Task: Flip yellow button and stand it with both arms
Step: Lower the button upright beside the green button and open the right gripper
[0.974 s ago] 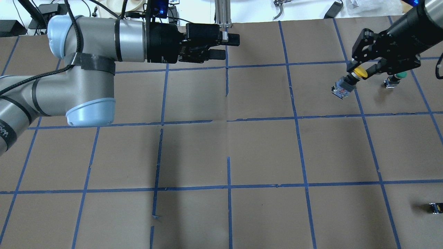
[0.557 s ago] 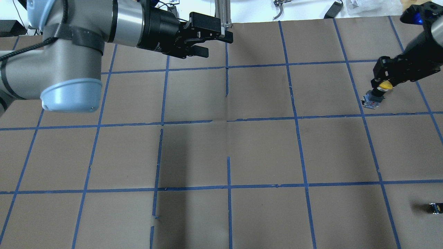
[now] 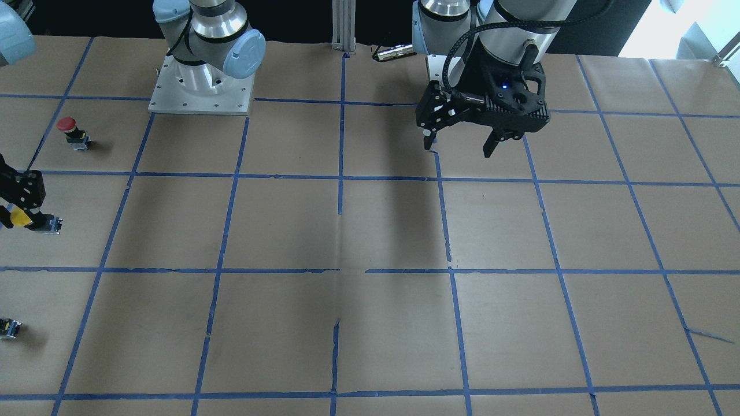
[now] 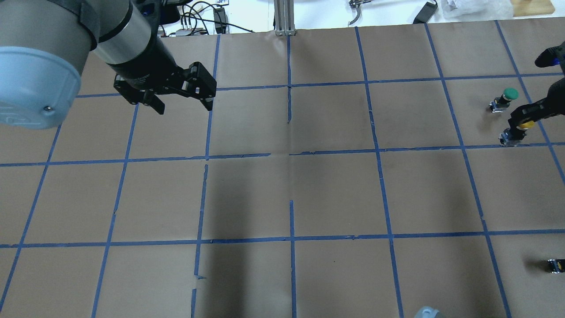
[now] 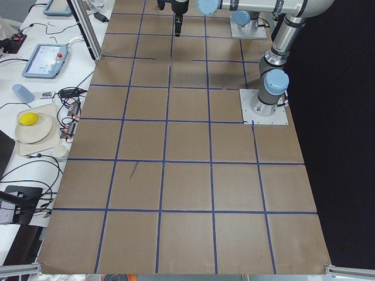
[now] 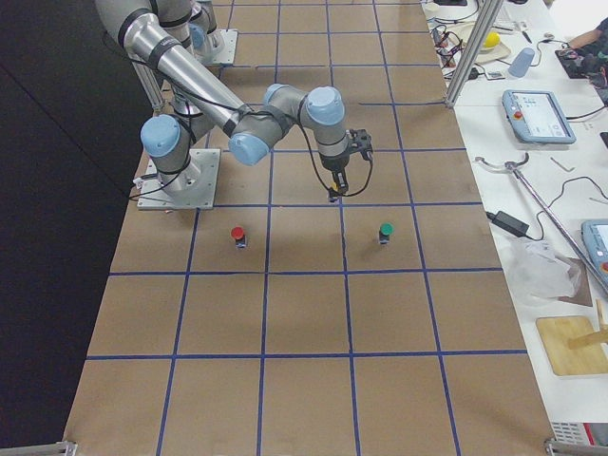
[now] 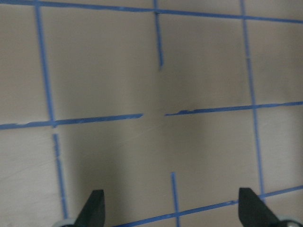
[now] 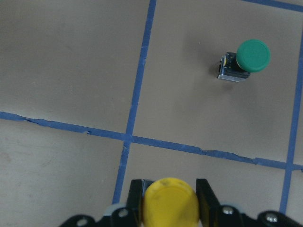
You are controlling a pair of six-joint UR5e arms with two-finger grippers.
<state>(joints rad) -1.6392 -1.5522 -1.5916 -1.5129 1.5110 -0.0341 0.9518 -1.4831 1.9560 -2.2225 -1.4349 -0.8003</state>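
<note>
The yellow button is held by its cap in my right gripper at the table's far right. Its grey body hangs over a blue tape line, well clear of the table. The right wrist view shows the yellow cap pinched between the fingers. In the front view the button and the right gripper are at the left edge. My left gripper is open and empty, pointing down over the table's far left. It also shows in the front view.
A green-capped button stands just beyond the yellow one and shows in the right wrist view. A red-capped button stands nearer the right arm's base. A small black capless part lies at the near right edge.
My right gripper has carried the yellow button to the right and lower, and it now hangs more upright. My left arm has swung left and its gripper now points down.
</note>
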